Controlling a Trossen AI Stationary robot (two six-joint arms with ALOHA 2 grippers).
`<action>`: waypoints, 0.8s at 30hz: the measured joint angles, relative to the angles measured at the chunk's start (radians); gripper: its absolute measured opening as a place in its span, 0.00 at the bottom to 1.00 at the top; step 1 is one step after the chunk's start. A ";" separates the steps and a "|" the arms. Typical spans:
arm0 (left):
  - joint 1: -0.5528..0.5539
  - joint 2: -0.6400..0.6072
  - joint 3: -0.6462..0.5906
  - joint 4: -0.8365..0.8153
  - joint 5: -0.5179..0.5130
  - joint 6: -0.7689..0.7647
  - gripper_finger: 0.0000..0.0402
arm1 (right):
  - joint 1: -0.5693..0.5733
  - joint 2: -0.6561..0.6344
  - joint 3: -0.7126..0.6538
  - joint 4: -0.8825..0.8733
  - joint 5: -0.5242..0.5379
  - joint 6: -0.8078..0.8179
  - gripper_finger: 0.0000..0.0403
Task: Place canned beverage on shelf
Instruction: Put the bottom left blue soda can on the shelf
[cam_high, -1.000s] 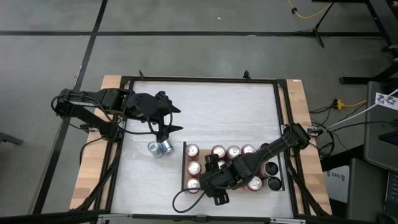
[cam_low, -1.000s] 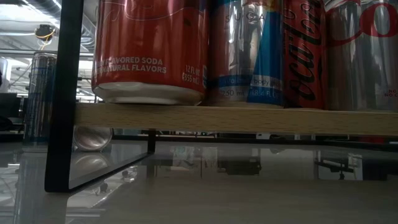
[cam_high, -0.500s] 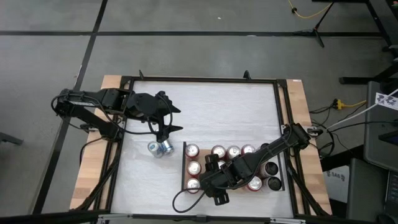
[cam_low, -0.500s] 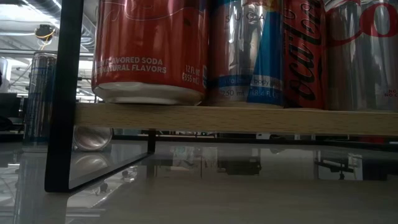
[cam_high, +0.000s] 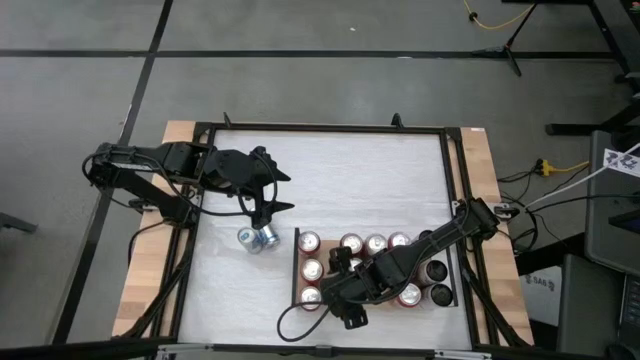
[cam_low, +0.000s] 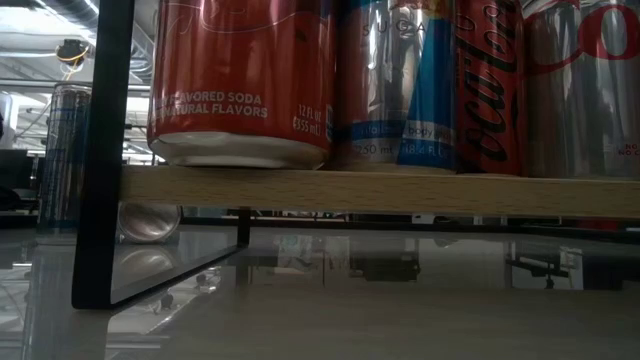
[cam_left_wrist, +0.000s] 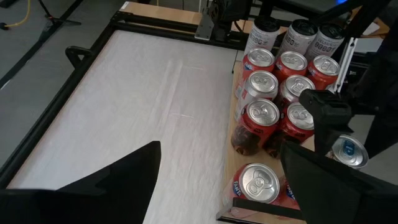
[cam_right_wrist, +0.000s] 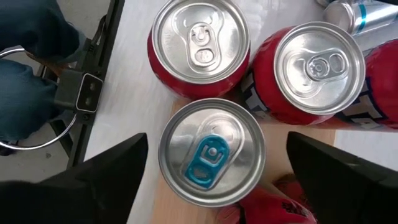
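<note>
The right end effector (cam_right_wrist: 214, 180) is seen poised directly above a silver-topped can with a blue pull tab (cam_right_wrist: 211, 151), its dark fingers (cam_right_wrist: 93, 186) spread wide to either side and clear of the can's wall, with nothing gripped. That can stands upright at the near left end of the shelf (cam_high: 297, 268), touching a red can (cam_right_wrist: 200, 38) and another red can (cam_right_wrist: 320, 65) among the dozen or so packed upright on the light wooden board. The left end effector (cam_high: 268, 205) is held open and empty over the white table (cam_high: 340, 180), just beside two silver-and-blue cans (cam_high: 256, 238) left off the shelf near its left rail, at least one lying on its side. These cans are judged rigid while sealed but thin-walled, smooth and apt to slip or roll; if full they would be fairly heavy, so a grip across the middle of the cylindrical wall is thought soundest, and a hard squeeze could dent them. From table height, "FLAVORED SODA", "NATURAL FLAVORS" and "12 FL OZ (355 mL)" can be read on one red can (cam_low: 240, 80), and part of a Coca-Cola script is seen on a neighbouring can (cam_low: 490, 85). Lettering on the black-topped cans (cam_left_wrist: 298, 37) at the far end is too small to be read.
</note>
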 joint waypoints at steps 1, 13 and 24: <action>0.000 0.000 0.000 0.000 0.000 0.000 0.80 | 0.000 0.000 0.000 0.000 0.000 0.000 0.93; -0.009 -0.023 0.000 -0.085 0.004 -0.076 0.80 | -0.001 -0.008 0.000 -0.001 0.001 0.000 0.96; -0.077 -0.064 0.000 -0.305 0.001 -0.481 0.80 | -0.001 -0.052 0.000 -0.014 0.000 0.000 0.96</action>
